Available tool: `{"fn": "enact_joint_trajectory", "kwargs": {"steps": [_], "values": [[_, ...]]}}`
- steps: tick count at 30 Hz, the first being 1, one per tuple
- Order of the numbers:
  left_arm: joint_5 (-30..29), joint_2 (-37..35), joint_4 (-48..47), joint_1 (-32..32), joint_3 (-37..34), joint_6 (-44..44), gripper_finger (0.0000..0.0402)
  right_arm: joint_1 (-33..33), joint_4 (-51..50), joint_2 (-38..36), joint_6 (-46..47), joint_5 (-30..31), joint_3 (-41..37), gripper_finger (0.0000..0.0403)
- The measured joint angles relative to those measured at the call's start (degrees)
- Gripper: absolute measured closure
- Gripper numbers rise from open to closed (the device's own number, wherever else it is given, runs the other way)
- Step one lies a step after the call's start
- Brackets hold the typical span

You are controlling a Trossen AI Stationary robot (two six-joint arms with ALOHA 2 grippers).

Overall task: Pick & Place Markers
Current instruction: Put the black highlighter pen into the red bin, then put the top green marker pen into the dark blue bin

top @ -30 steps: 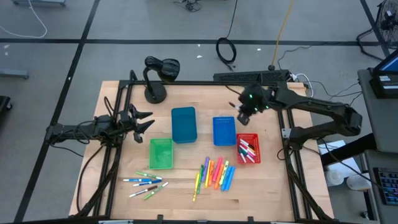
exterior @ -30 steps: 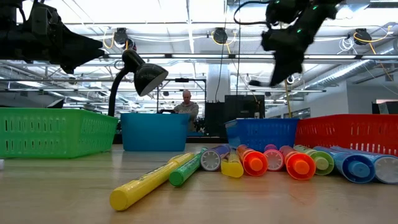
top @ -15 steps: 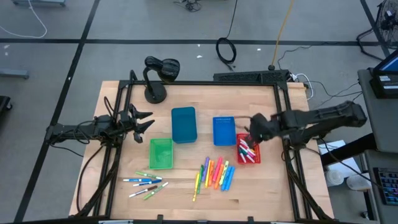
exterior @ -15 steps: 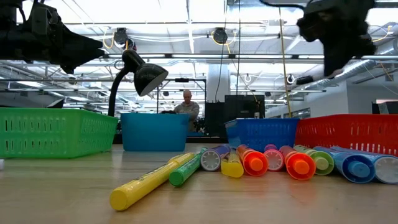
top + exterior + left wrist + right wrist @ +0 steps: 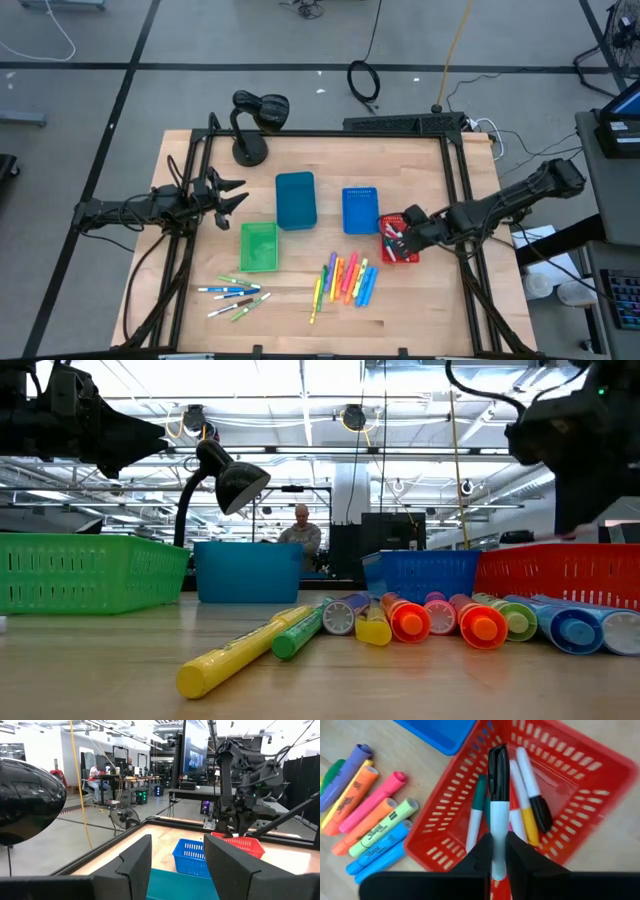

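**Sorting well short of done: a black-capped marker over the red bin**

The right gripper (image 5: 498, 851) is closed on a white-bodied marker with a black cap (image 5: 497, 795), pinched near the middle of its barrel and held over the red bin (image 5: 580, 795) at the table's right side. Judging by that, this one is about to be dropped in, not yet released.

Inside the red bin the right wrist view shows about 4 thin pens: 1 with a teal cap (image 5: 478, 802), 1 with a black cap (image 5: 540, 812), 1 with a yellow section (image 5: 529, 827), and 1 more I cannot tell apart beneath the held marker.

Left to do: a row of neon highlighters (image 5: 347, 279) lies on the wood in front of the bins, roughly 10, in yellow, orange, pink, blue, purple and green. A second cluster of about 6 thin white pens (image 5: 232, 295) lies near the front left.

3 other bins stand behind: 1 green bin (image 5: 259, 246), 1 teal bin (image 5: 295, 200), 1 blue bin (image 5: 360, 210), all looking empty from above.

The left gripper (image 5: 222, 192) waits at the table's left edge, fingers apart, holding nothing.
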Motion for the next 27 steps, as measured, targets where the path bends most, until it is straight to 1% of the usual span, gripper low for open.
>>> {"fn": "enact_joint_trajectory", "kwargs": {"steps": [2,5,11,21,27], "values": [[0.0,-0.02,0.0,-0.02,0.0,0.0,0.0217,-0.01,2.5,0.01,-0.82,-0.02,-1.8,0.0382],[0.0,0.0,0.0,-0.02,0.0,0.02,0.0217,-0.03,3.42,0.01,-0.9,-0.02,-3.37,0.0381],[0.0,0.0,0.0,-0.02,0.02,0.02,0.0217,-0.07,4.08,0.01,-0.89,-0.08,-3.92,0.0376],[0.0,-0.01,0.0,-0.01,0.02,0.0,0.0217,-0.07,4.35,0.01,-1.55,-0.13,-3.92,0.033],[0.0,-0.01,0.0,0.0,0.01,0.01,0.0218,-0.09,4.37,-0.24,-3.81,-0.15,-3.92,0.031]]}}
